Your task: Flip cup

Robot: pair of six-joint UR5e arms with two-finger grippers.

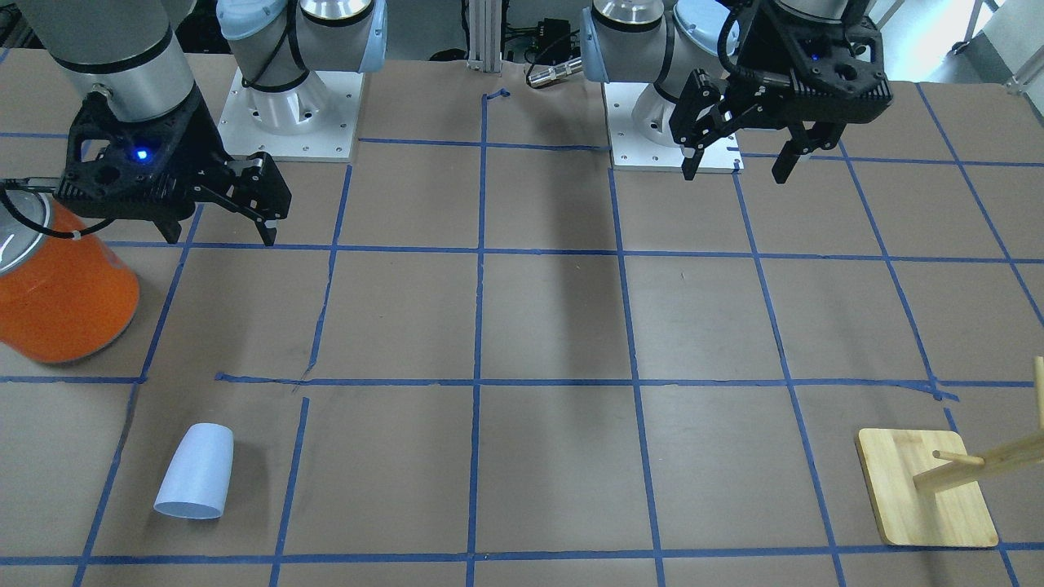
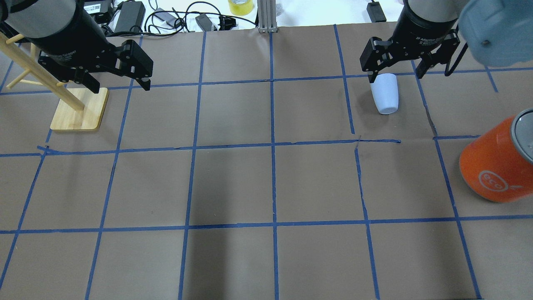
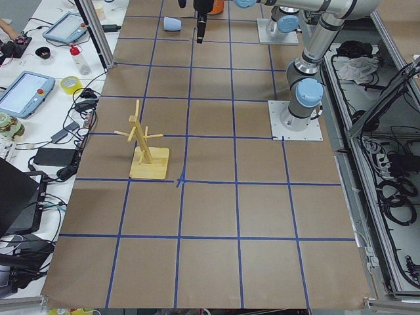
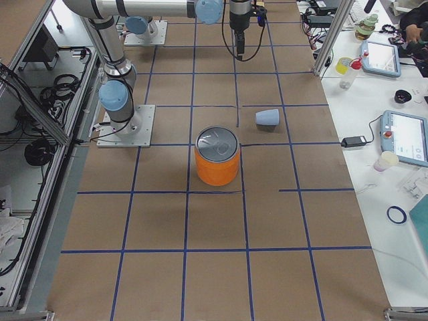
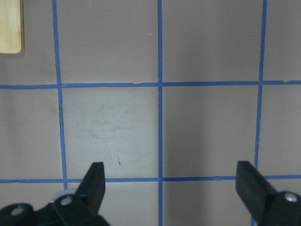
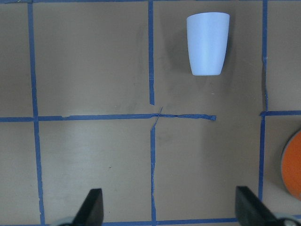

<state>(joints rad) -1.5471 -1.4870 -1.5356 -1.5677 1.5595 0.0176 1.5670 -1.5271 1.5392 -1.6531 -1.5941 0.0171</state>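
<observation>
Table (image 2: 233, 187): lying brown under a blue tape grid; serving as the dial, centre at its middle, 12 o'clock pointing away from the robot.
Right arm: reaching out toward 2 o'clock, wrist pointing straight down, carrying the right gripper (image 1: 220, 235) high above the surface, jaws spread wide and clasping nothing.
Left arm: hanging likewise toward 9 o'clock, left gripper (image 1: 736, 173) gaping, gripping nothing.
Orange can (image 2: 495, 162): standing at 3 o'clock, silver top facing up.
Wooden rack (image 2: 89, 118): standing between 9 and 10 o'clock, just beside the left gripper in the overhead view.
Cup (image 1: 196, 471): lying on its side at 2 o'clock, rim facing 12, base facing 6, well apart from the Orange can; showing at 1 o'clock in the right wrist view, beyond the spread jaws.
Handling: probably weighing little and feeling stiff; looking smooth and tapered, so likely rolling or squirting toward the narrow end under a pinch.
Hold: probably gripping best across the wall near mid-length, jaws closing from 3 and 9, before tipping it onto an end.
</observation>
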